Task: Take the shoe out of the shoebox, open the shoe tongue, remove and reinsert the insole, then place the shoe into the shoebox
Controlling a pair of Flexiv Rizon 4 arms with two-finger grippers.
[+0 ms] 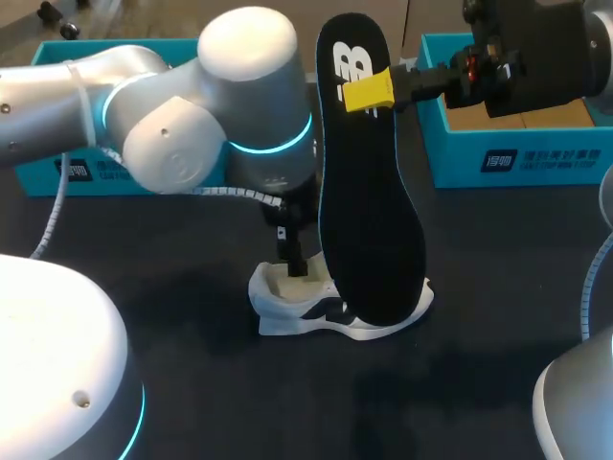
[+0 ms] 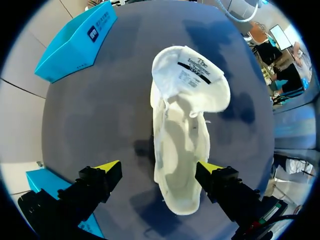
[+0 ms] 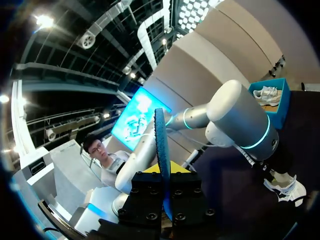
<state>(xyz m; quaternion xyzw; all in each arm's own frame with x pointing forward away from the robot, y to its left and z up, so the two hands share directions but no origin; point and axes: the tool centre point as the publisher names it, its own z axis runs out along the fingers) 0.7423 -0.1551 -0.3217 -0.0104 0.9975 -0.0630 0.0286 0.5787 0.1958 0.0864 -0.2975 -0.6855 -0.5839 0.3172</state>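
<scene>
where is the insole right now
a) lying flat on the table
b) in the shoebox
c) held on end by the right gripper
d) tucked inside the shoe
c: the right gripper is shut on the black insole, holding it on end, while the white shoe shows empty inside in the left wrist view.

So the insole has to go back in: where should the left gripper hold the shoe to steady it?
Probably the side walls near the heel, coming down from above. The shoe sits sole-down, opening up, between the left gripper's open fingers, tongue folded forward, so pinching the rear sides should leave the mouth free for the insole.
</scene>
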